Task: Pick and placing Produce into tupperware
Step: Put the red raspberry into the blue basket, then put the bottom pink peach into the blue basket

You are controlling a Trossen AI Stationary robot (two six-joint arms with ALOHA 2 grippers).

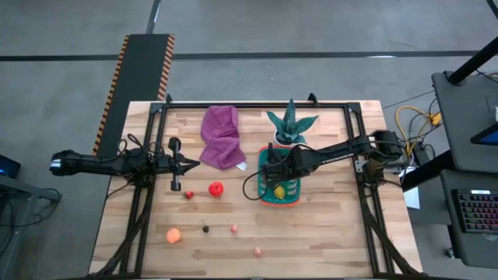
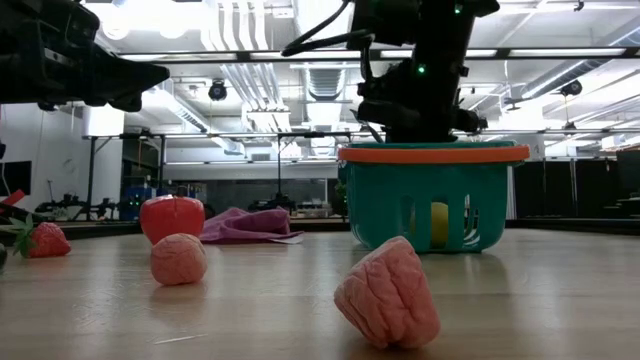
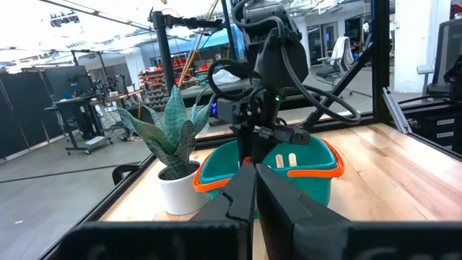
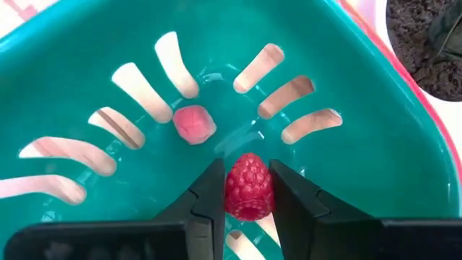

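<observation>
High view: my right gripper (image 1: 274,180) hung inside the teal basket (image 1: 264,159), beside one yellow lemon (image 1: 278,191); my left gripper (image 1: 191,163), pressed together, waited well off from the basket. On the bench (image 1: 327,233) away from the basket lay six pieces.

Low view: lemon showed through the basket slots.

Right wrist view: I clamped one raspberry (image 4: 248,186), basket floor straight below, one pink piece (image 4: 193,123) already there.

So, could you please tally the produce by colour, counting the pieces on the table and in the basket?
Red: 3 (apple, strawberry, raspberry in the right claw)
Pink: 3 (two pink pieces on the table, one in the basket)
Orange: 1 (orange ball)
Yellow: 1 (lemon)
Dark: 1 (dark piece)
Total: 9
</observation>
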